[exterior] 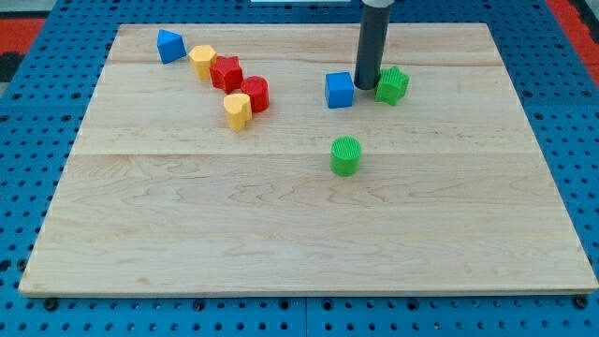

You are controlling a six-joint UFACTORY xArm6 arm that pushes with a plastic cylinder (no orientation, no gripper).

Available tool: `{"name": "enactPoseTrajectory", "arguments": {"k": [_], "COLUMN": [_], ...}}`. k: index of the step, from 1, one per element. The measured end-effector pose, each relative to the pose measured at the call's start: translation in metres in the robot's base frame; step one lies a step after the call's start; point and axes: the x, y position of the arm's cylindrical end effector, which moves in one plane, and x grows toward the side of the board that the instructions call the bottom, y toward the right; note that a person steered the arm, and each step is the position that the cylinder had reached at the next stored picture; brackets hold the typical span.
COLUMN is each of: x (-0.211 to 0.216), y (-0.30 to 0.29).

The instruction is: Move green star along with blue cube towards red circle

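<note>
The green star (392,86) lies near the view's top, right of centre. The blue cube (340,90) lies just to its left. My tip (364,87) stands on the board in the narrow gap between them, close to both. The red circle (255,94) lies further left, about the width of two blocks from the blue cube, in a cluster of blocks.
Around the red circle: a red star-like block (226,73) up-left, a yellow block (238,110) down-left, another yellow block (202,61) further up-left. A blue block (169,45) lies at the top left. A green cylinder (345,156) stands below the cube.
</note>
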Motion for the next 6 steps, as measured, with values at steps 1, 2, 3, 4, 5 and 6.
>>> {"name": "enactPoseTrajectory", "arguments": {"k": [1,2,3,4,5,6], "x": [0.060,0.086,0.044,-0.005,-0.019,0.035], "y": [0.003,0.053,0.112,0.012,-0.036,-0.002]}}
